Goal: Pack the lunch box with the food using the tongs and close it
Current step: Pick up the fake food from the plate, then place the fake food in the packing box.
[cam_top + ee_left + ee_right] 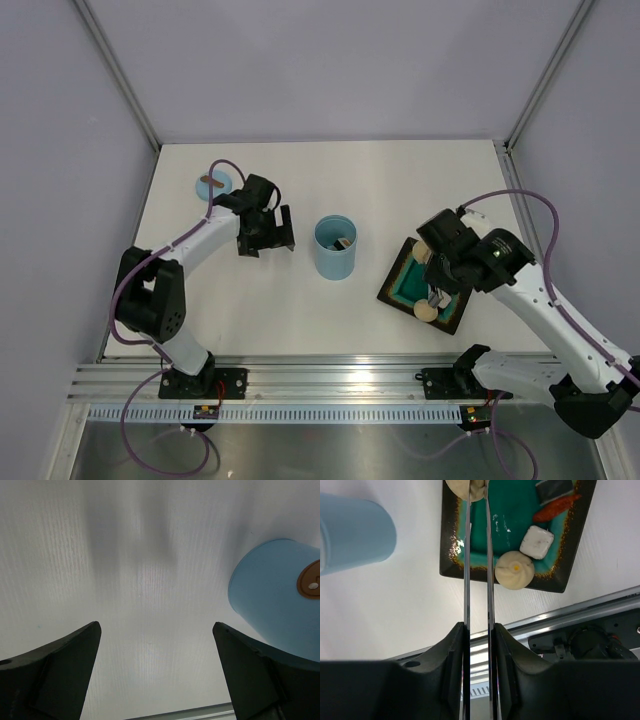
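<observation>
Tongs (468,565) apparently around bun (457,486)

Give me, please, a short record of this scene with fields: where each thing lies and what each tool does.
lunch box: upright, open, mid-table; a small piece inside
lid: flat, far left, near the left tool
plate: right of the box; holds bun, white cube, red piece, dark piece
left tool: open, empty
right tool: shut on tongs, whose tips flank a second bun at the plate's rim
</observation>
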Controlling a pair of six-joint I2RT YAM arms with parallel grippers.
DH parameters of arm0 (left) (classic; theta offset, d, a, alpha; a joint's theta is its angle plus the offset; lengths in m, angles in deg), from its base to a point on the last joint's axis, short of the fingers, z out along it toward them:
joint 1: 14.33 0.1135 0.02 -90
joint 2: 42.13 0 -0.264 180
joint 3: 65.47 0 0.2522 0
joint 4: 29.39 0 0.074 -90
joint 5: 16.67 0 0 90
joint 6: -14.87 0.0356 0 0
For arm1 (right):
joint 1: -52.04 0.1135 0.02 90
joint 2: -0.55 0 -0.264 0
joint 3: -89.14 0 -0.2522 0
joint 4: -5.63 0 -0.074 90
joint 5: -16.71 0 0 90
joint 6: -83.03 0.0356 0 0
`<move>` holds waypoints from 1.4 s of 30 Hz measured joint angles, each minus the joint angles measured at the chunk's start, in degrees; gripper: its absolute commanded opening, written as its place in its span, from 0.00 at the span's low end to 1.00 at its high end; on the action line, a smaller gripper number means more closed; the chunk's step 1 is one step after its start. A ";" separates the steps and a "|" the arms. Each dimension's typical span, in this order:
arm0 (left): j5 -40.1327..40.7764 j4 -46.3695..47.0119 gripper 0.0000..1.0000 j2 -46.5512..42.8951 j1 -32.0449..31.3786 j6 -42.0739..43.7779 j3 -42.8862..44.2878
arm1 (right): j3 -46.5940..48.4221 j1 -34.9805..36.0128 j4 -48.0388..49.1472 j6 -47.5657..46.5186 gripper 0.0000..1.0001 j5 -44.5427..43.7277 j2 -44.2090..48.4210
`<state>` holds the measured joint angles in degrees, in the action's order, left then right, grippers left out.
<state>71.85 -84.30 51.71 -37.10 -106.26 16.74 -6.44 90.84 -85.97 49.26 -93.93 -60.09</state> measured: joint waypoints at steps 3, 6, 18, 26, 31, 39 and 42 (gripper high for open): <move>0.02 -0.26 0.99 -0.37 0.61 0.02 0.00 | 4.33 -0.02 0.02 -2.54 0.00 -0.09 -1.31; 0.00 -0.94 0.99 -1.68 2.45 0.02 0.00 | 8.79 -0.04 -0.09 -6.10 0.00 0.52 -1.77; 0.20 -2.08 0.99 -6.91 6.75 0.04 0.00 | 20.98 0.02 1.95 -20.02 0.00 11.78 -4.72; 0.26 -2.34 0.99 -6.91 7.45 0.04 -1.07 | 22.60 4.63 4.74 -24.00 0.00 17.81 -10.23; 0.31 -2.40 0.99 -6.91 7.54 0.04 -1.09 | 21.44 6.10 6.51 -24.92 0.02 18.84 -11.61; 0.31 -2.34 0.99 -6.91 7.54 0.04 -1.09 | 21.00 6.32 7.78 -25.44 0.40 18.71 -13.42; 0.33 -2.19 0.99 -6.91 7.54 0.04 -1.25 | 21.00 6.34 8.22 -25.68 0.49 18.56 -13.94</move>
<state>72.18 -86.48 44.81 -29.55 -106.22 15.49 14.56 97.18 -77.75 23.58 -75.37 -74.04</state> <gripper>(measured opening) 0.988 0.428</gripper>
